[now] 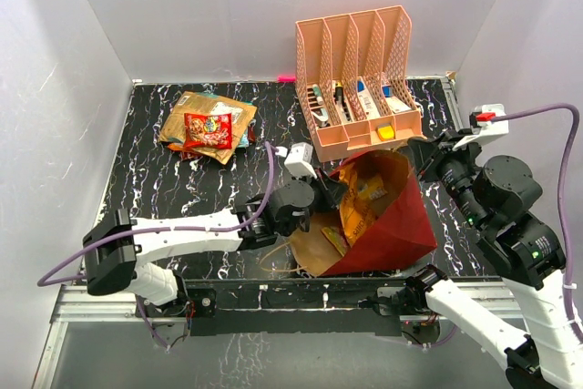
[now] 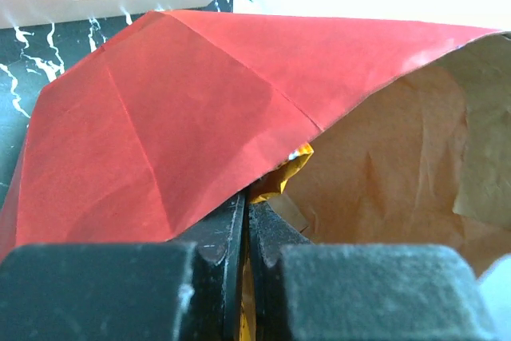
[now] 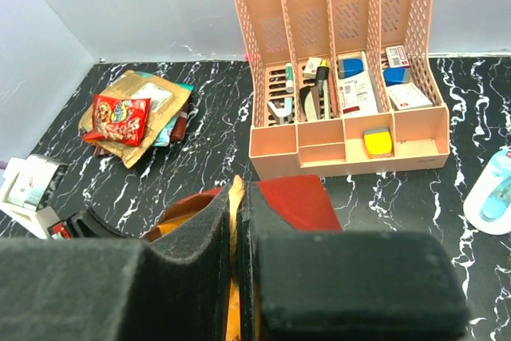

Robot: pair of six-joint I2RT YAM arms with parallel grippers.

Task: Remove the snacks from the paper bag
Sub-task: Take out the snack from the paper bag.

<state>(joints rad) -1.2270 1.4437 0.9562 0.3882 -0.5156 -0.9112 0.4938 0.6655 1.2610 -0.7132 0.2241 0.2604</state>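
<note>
The dark red paper bag (image 1: 392, 225) lies on its side at the table's middle, its kraft-brown mouth open to the left. Gold packets (image 1: 367, 190) show inside it. My left gripper (image 1: 321, 196) is at the bag's mouth; in the left wrist view it (image 2: 247, 207) is shut on a gold snack packet (image 2: 286, 173) under the bag's red wall (image 2: 176, 117). My right gripper (image 1: 424, 158) is shut on the bag's upper rim; in the right wrist view its jaws (image 3: 242, 191) pinch the brown paper edge, with the red side (image 3: 295, 201) beside them. A pile of snacks (image 1: 208, 125) lies at the back left.
The peach mesh organizer (image 1: 360, 70) stands just behind the bag, holding pens and small items. It also shows in the right wrist view (image 3: 343, 149), with the snack pile (image 3: 120, 117) to its left. A light-blue and white object (image 3: 491, 193) lies to the right.
</note>
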